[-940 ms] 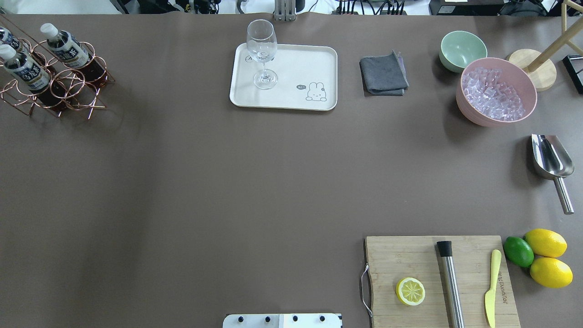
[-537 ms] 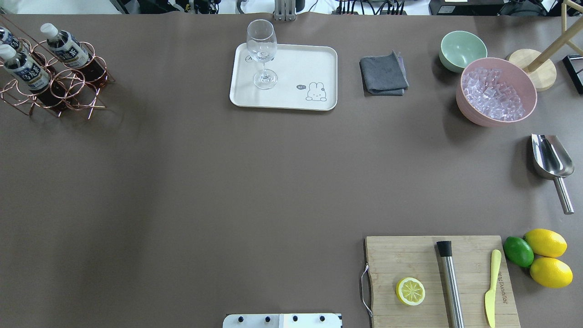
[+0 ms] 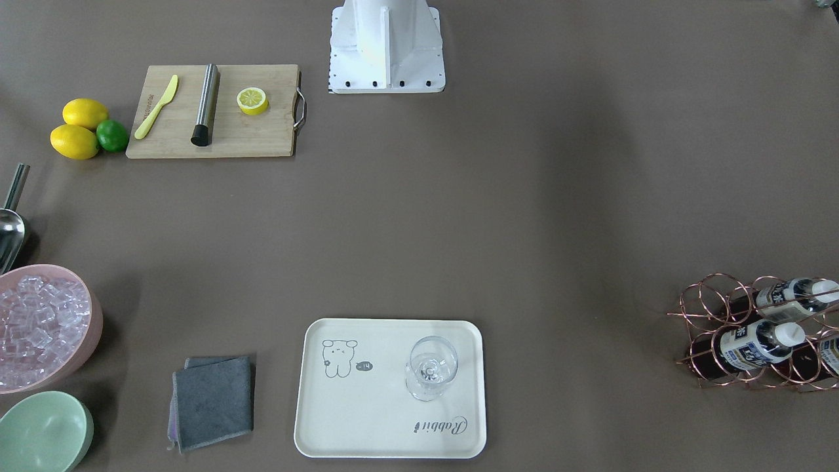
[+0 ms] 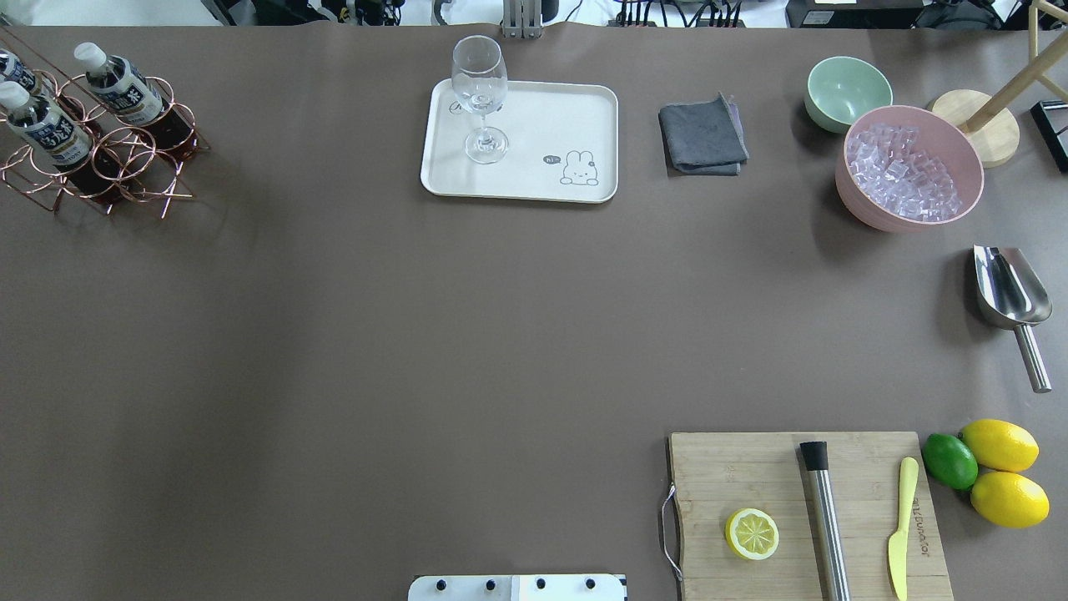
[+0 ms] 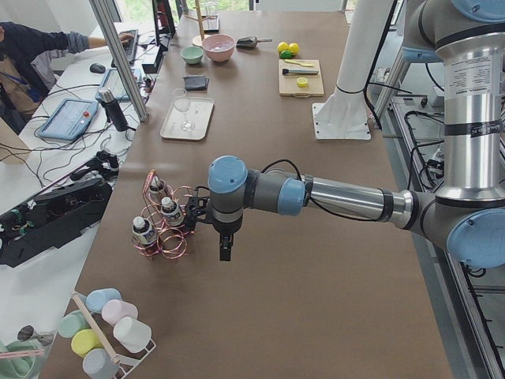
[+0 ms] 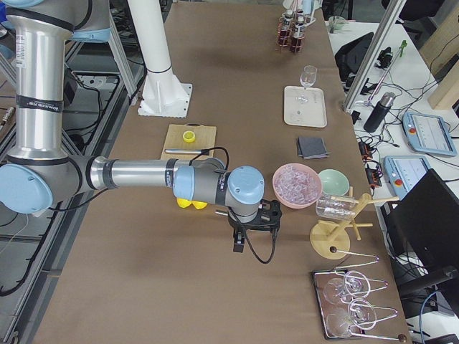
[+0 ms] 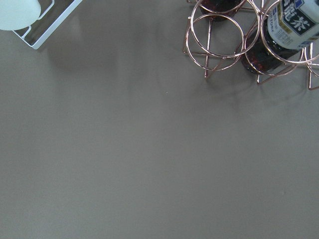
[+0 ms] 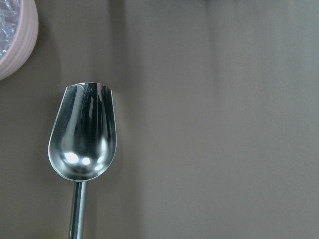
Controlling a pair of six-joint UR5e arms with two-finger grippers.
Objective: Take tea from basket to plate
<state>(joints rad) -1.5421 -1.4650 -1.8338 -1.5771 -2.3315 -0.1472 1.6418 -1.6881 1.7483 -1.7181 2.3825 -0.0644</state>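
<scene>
Three tea bottles [image 4: 121,85] with white caps stand in the copper wire basket [image 4: 133,171] at the table's far left; one bottle also shows in the left wrist view [image 7: 291,25]. The cream plate [image 4: 542,125] lies at the far middle of the table and has no bottle on it. My left gripper [image 5: 224,254] hangs over the table just beside the basket [image 5: 162,233], apart from it. My right gripper [image 6: 239,246] hangs near the pink bowl. Both show only in the side views, so I cannot tell whether they are open or shut.
A wine glass [image 4: 480,100] stands on the plate. To its right are a grey cloth [image 4: 702,133], a mint bowl [image 4: 847,90], a pink bowl of ice [image 4: 909,167] and a metal scoop [image 4: 1010,292]. A cutting board [image 4: 751,467] lies at the near right.
</scene>
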